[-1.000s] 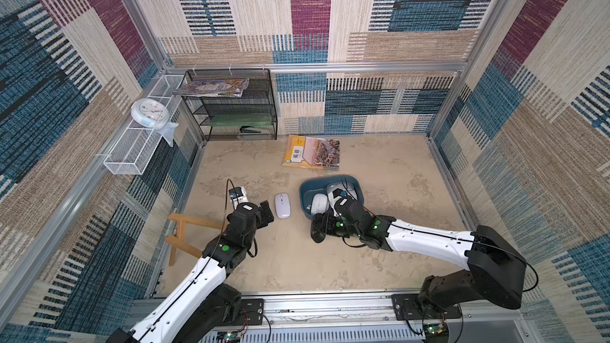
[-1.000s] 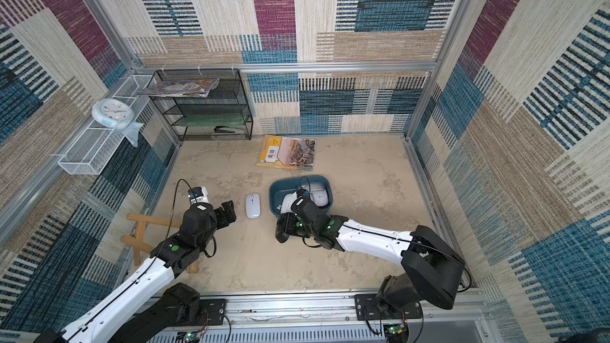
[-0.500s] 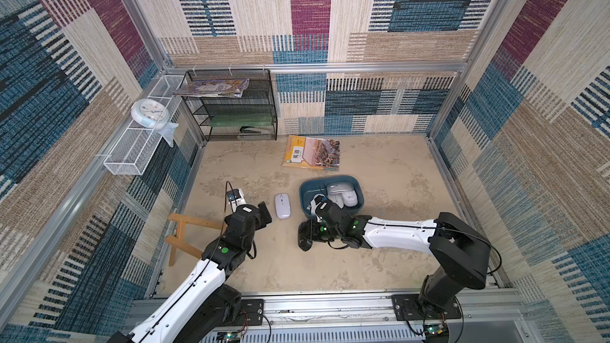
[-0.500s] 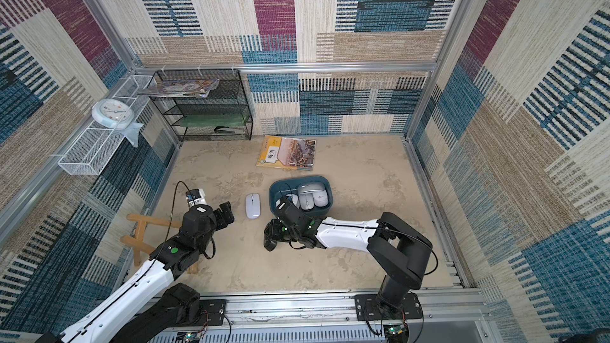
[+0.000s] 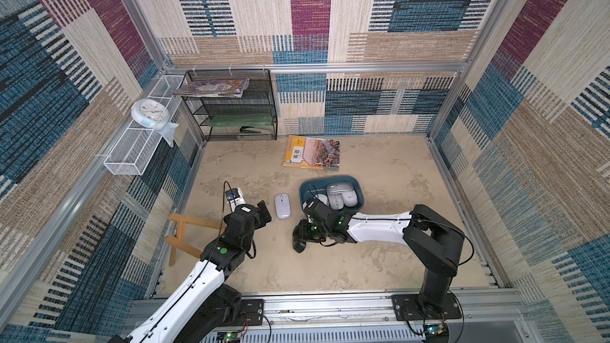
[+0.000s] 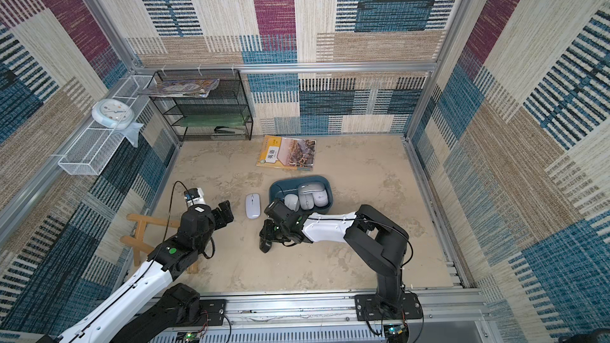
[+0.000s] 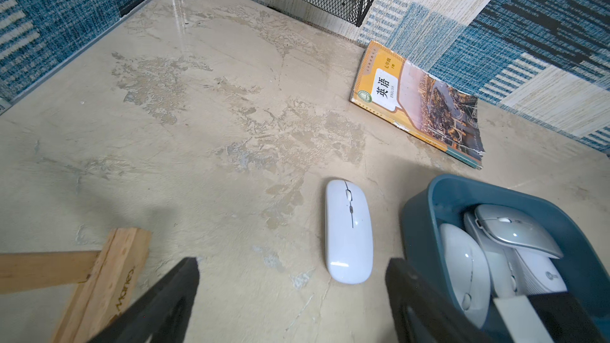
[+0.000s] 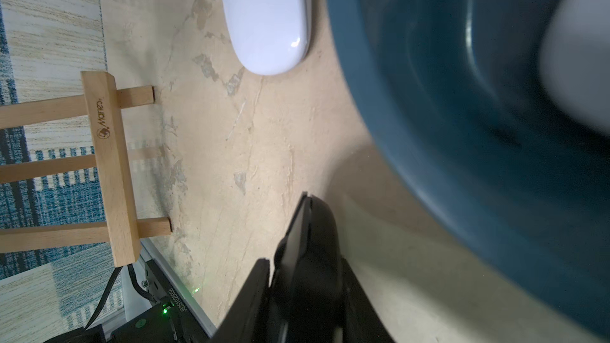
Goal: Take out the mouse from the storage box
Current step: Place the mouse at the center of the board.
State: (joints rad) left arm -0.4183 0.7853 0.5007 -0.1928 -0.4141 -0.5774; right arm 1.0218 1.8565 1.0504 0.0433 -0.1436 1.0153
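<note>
Pinching a black mouse (image 8: 313, 235) between the jaws of my right pincer (image 5: 299, 240), I am holding it low over the desk (image 5: 379, 259), outside the storage box (image 5: 332, 178) and near the corner of the box that is facing my base; whether the mouse is touching the desk, I cannot tell. My left pincer (image 7: 293, 268) is hanging spread wide and gripping nothing, just short of a white mouse (image 5: 282, 205) that is lying flat on the desk beside the box without touching it. Inside the box, a silver mouse (image 7: 515, 230) is resting on top of several white ones. A textbook (image 5: 312, 153) is lying beyond the box, and a wooden easel (image 5: 194, 221) is lying by my left arm.
</note>
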